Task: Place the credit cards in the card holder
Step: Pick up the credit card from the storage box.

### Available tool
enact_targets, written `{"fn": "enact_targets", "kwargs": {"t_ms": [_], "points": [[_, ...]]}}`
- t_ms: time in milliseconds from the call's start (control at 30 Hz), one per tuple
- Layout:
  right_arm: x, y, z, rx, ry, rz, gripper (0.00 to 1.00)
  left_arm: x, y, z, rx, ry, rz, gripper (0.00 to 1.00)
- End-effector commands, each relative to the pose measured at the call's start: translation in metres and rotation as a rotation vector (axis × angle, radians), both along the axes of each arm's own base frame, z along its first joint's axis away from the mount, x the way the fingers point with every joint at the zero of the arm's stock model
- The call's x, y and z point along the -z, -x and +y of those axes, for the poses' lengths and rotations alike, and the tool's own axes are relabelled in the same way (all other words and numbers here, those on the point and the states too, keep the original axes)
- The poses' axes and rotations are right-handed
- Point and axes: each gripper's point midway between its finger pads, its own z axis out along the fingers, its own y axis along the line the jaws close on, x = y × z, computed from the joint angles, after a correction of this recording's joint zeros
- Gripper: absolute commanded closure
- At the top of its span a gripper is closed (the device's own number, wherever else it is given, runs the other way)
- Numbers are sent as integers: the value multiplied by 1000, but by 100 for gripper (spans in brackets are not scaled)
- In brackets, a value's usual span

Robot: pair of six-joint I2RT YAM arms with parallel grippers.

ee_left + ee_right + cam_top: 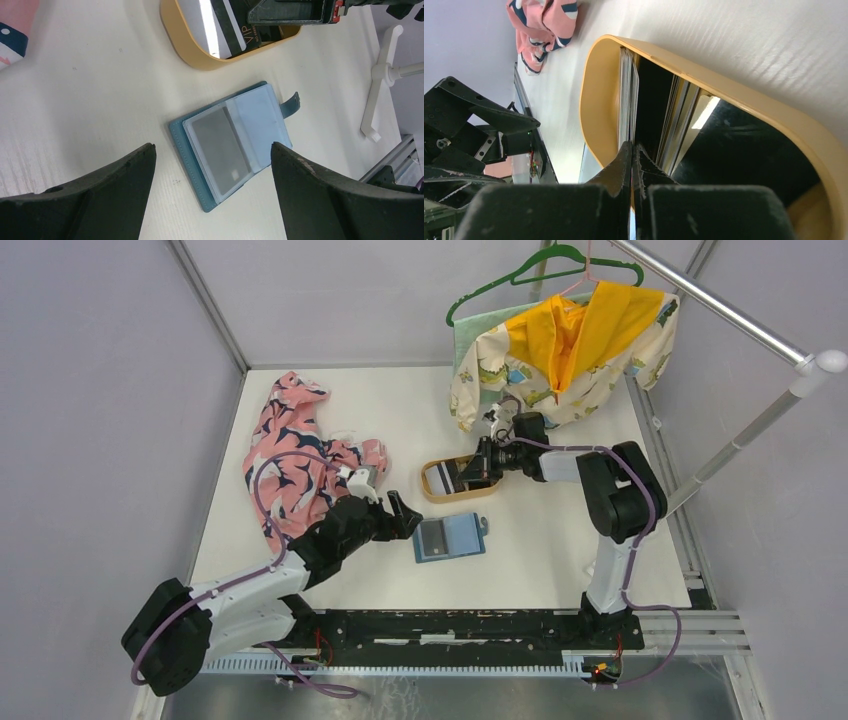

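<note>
**A:** Where are the cards [626, 90]?

**B:** Standing on edge in the wooden tray [594, 100], straight ahead of the right gripper [631, 150]. Its jaws are pressed fully together, with the tips right at the near edge of the pale card. I can't tell whether that card is nipped between them.

**A:** And the other arm?

**B:** The left gripper [405, 517] is spread wide and holds nothing. The card holder [450, 537] lies open on the table just ahead of its fingertips. One grey card [220, 145] shows in a clear pocket.

**A:** How will a card handle?

**B:** Light, stiff and slick, I'd expect, and too thin to give much bite. I'd pinch a short edge squarely, deep enough that it won't swivel, and leave most of the length free to slide into a pocket. The holder looks soft and light, so it will likely skid when pushed and may need pinning.
</note>
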Motion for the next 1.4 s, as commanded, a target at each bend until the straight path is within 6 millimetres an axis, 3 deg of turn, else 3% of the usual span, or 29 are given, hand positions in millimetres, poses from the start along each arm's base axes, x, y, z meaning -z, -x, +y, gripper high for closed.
{"fn": "enact_targets", "kwargs": {"t_ms": [0, 600, 967, 1267, 1367], "points": [[-31, -19, -13, 48, -10, -129, 100, -19, -6, -4, -5, 40, -41, 11], [-60, -25, -31, 70, -29, -204, 100, -29, -5, -9, 13, 70, -54, 11], [-53, -20, -34, 51, -18, -194, 100, -28, -3, -11, 20, 86, -48, 12], [-58, -9, -8, -10, -106, -150, 100, -25, -5, -14, 24, 93, -42, 12], [-52, -11, -1, -8, -78, -139, 100, -24, -6, -15, 21, 96, -41, 12]]}}
